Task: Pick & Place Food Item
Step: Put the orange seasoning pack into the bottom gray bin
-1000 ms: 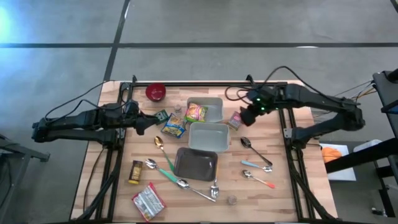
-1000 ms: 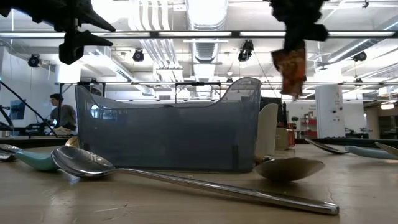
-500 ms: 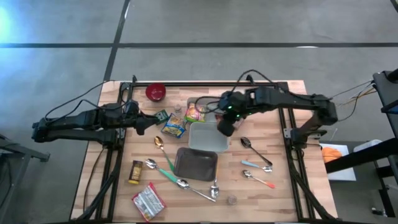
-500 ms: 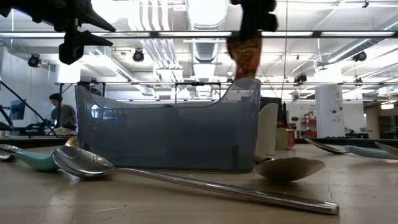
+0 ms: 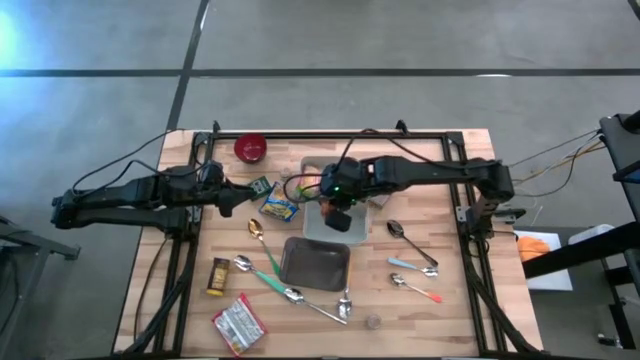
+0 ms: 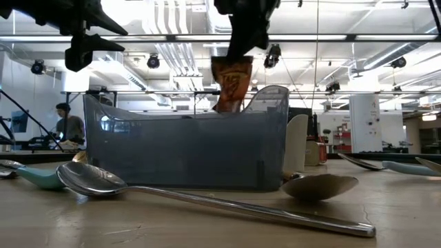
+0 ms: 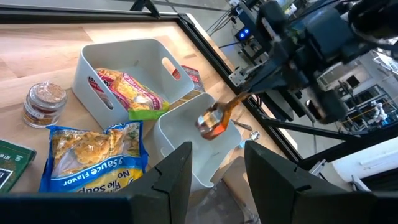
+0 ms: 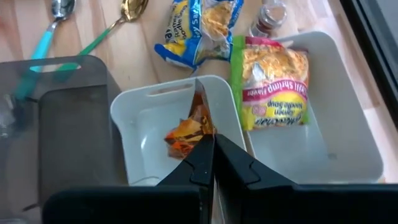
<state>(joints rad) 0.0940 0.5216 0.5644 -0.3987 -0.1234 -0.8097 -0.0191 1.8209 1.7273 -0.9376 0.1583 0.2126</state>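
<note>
Orange foil hangs pinched between my right fingers point(image 8: 208, 163), which are clamped tight on the top edge of a small snack packet point(image 8: 186, 134). I hold it above the nearer white bin point(image 8: 140, 106), its lower end dipping just inside the rim and not yet lying on the floor of the bin. From table height the packet point(image 6: 231, 83) dangles behind the top of the grey container point(image 6: 186, 148).

Just beside this bin stands a second white bin point(image 8: 336, 118) with a shrimp ramen pack point(image 8: 270, 84) lying in it. Beyond them a yellow-and-blue soup packet point(image 8: 199, 28) lies on the wooden table point(image 5: 450, 320), with a little spice jar point(image 8: 268, 17) next to it. The grey container point(image 5: 315, 263) sits close by, ringed by scattered spoons point(image 5: 410, 240).

My left fingers point(image 7: 214, 171) wait part-open and empty over the table's left side, pointed toward the bins. A red bowl point(image 5: 251, 148) rests near the far edge.
</note>
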